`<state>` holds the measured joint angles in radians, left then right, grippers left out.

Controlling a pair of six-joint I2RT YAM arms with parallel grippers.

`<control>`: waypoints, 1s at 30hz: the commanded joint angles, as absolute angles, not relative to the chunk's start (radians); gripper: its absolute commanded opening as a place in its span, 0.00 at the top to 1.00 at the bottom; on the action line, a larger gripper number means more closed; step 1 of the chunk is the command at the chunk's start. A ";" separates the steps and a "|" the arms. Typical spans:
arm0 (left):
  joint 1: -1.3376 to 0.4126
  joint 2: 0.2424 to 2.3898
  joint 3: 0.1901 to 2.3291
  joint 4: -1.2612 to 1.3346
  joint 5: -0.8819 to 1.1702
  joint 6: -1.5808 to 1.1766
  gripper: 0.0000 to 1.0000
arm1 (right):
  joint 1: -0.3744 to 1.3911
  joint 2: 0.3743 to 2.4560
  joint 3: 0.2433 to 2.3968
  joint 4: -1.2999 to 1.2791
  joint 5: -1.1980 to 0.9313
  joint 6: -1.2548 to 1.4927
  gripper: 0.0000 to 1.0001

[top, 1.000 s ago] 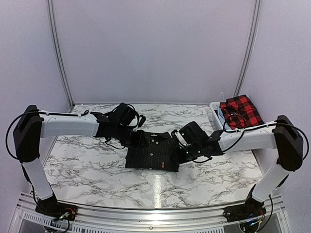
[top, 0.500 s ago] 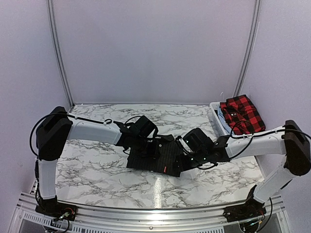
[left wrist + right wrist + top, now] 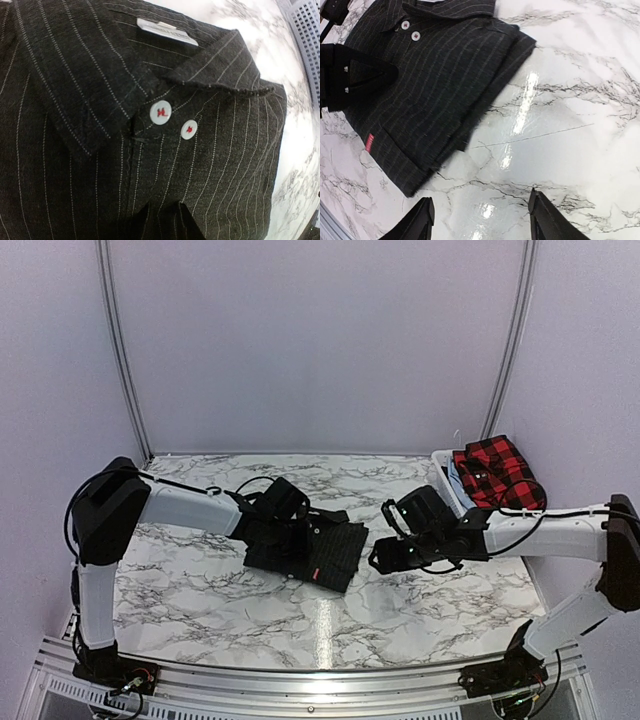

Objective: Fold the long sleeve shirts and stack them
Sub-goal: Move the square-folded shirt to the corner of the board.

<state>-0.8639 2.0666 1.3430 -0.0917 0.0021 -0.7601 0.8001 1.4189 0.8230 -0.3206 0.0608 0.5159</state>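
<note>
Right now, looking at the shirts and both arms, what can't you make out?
- Left gripper: whether it pinches the black shirt; dark fingers cut off by the left wrist view's bottom edge, arm covers them from above.
- Basket: whatever lies under the red checked shirt, top view.
- Collar label: print too blurred, left wrist view.

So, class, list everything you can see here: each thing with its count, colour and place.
table: one, white-grey marble, under everything
black shirt: one, black with pale pinstripes, folded, mid-table
buttons: two, white with red thread, at its collar
basket: one, white, far right corner
checked shirt: one, red and black, in the basket
left end effector: one, black, over the black shirt
right end effector: one, black, open, over bare table beside the black shirt
</note>
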 commanded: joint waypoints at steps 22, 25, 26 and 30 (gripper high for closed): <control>-0.323 2.121 1.348 -0.152 0.033 -0.707 0.81 | 0.726 1.371 0.878 -0.384 0.107 0.464 0.28; -0.261 2.149 1.382 -0.149 0.044 -0.717 0.82 | 0.723 1.374 0.886 -0.392 0.106 0.459 0.27; -0.244 2.159 1.396 -0.149 0.043 -0.721 0.82 | 0.721 1.377 0.890 -0.394 0.106 0.458 0.27; -0.194 2.173 1.429 -0.144 0.016 -0.759 0.83 | 0.718 1.384 0.903 -0.404 0.103 0.456 0.27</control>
<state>-0.2356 2.1246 1.4143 -0.0788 0.0521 -0.7227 0.7307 1.3891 0.8513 -0.3832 0.0940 0.4690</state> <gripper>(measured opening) 0.173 0.725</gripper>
